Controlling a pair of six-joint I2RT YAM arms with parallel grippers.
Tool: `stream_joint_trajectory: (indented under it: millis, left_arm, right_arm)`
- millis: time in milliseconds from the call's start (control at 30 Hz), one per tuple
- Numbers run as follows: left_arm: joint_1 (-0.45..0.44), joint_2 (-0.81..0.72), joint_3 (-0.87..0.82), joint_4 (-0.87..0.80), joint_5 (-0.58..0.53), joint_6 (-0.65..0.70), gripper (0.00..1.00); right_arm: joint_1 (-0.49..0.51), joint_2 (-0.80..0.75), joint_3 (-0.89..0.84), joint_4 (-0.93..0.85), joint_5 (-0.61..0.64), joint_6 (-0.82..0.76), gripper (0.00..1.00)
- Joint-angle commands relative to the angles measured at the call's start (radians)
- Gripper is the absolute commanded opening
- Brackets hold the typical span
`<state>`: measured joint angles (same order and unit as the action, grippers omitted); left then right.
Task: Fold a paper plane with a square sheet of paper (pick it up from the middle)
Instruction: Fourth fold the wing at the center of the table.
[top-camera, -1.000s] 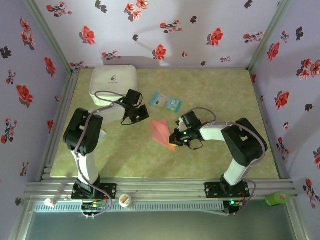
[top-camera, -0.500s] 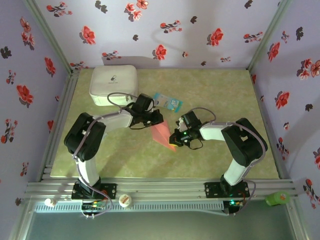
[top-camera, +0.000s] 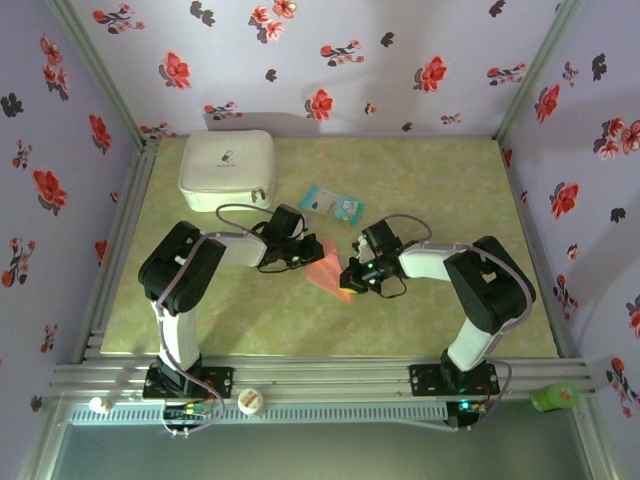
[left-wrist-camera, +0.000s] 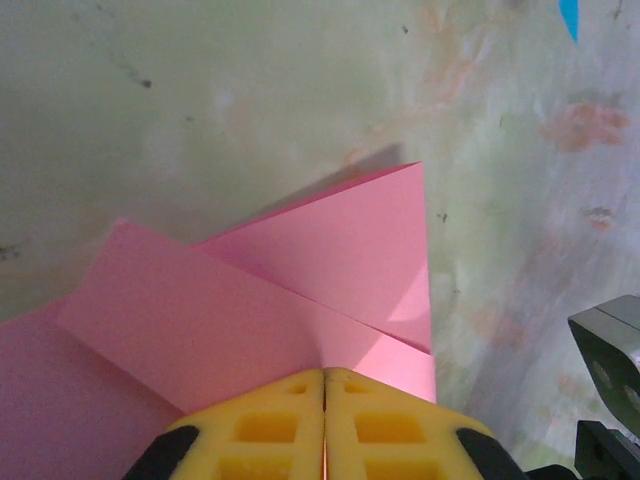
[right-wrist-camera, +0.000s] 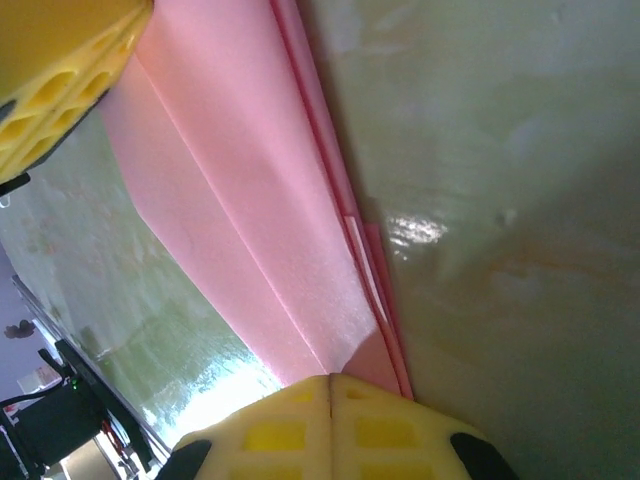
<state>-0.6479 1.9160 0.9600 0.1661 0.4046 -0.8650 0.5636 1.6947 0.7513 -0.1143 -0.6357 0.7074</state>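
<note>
The square sheet of paper (top-camera: 324, 267) lies flat on the tabletop (top-camera: 430, 180), about mid-table between the two arms, and it is no longer a plain square. The left wrist view shows the paper (left-wrist-camera: 340, 250) with flaps folded over one another along sharp diagonal creases and one corner coming to a point. In the right wrist view the paper (right-wrist-camera: 255, 220) shows several stacked edges running down one long side.

I judge the early folds done. The shape looks narrow and lopsided, so the sheet seems already folded in half, with a wing fold being pressed and the lift from the middle left to do.

The left gripper (top-camera: 306, 254) sits on the sheet's far-left part. Its jaws (left-wrist-camera: 325, 425) are closed pad against pad over the pink surface. They look to be pressing a crease rather than gripping, though I cannot tell for sure.

The right gripper (top-camera: 348, 282) is at the near-right end. Its jaws (right-wrist-camera: 330, 425) are closed, and the layered edge runs straight into the seam between the pads, so it appears to pinch the paper there.

Farther back, well apart from the paper, are a light-blue packet (top-camera: 331, 203) and a white case (top-camera: 228, 170).
</note>
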Motion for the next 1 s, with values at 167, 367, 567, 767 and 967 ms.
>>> stream_joint_trajectory:
  millis: [167,367,567,767,967]
  left_arm:
    - [-0.002,-0.007,-0.062,-0.030,-0.027,-0.013,0.09]
    - [-0.002,-0.008,-0.059,-0.032,-0.033,-0.019,0.09]
    - [-0.002,-0.002,-0.055,-0.022,-0.036,-0.027,0.09]
    - [-0.002,-0.002,-0.056,-0.029,-0.035,-0.023,0.09]
    - [-0.002,-0.006,-0.067,-0.033,-0.058,-0.032,0.09]
  right_arm:
    - [0.004,-0.024,0.077,-0.046,-0.019,0.012,0.09]
    - [0.005,0.020,0.098,-0.013,-0.033,0.025,0.09]
    - [0.017,0.089,0.141,0.008,-0.055,0.030,0.09]
    - [0.027,0.136,0.161,0.016,-0.042,0.031,0.09]
    - [0.021,0.116,0.013,0.082,-0.047,0.056,0.09]
